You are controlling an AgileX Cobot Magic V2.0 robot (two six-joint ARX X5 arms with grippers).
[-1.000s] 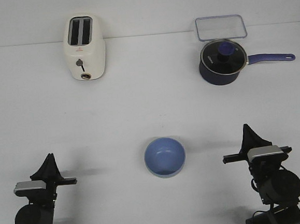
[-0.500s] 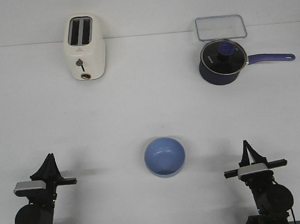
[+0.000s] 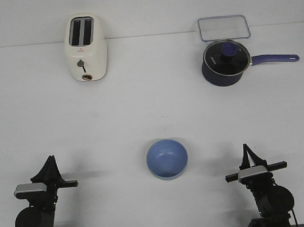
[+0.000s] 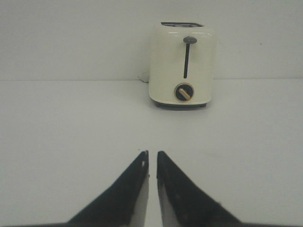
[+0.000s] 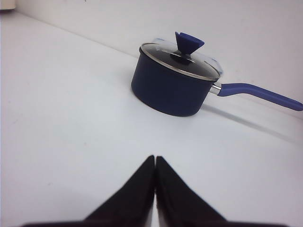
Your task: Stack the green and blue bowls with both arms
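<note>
The periwinkle blue bowl (image 3: 167,158) sits upright on the white table at the front middle. No green bowl shows in any view. My left gripper (image 3: 51,159) is at the front left, well left of the bowl; in the left wrist view (image 4: 152,153) its jaws stand almost together with a thin slit between them and hold nothing. My right gripper (image 3: 245,148) is at the front right, well right of the bowl; in the right wrist view (image 5: 155,157) its jaws touch and hold nothing.
A cream toaster (image 3: 85,47) stands at the back left, also in the left wrist view (image 4: 182,66). A dark navy saucepan (image 3: 224,63) with lid and long handle stands at the back right, also in the right wrist view (image 5: 173,85). A clear tray (image 3: 223,27) lies behind it.
My right arm has drawn back and sunk toward the table's front edge. The left arm and the blue bowl have not moved.
</note>
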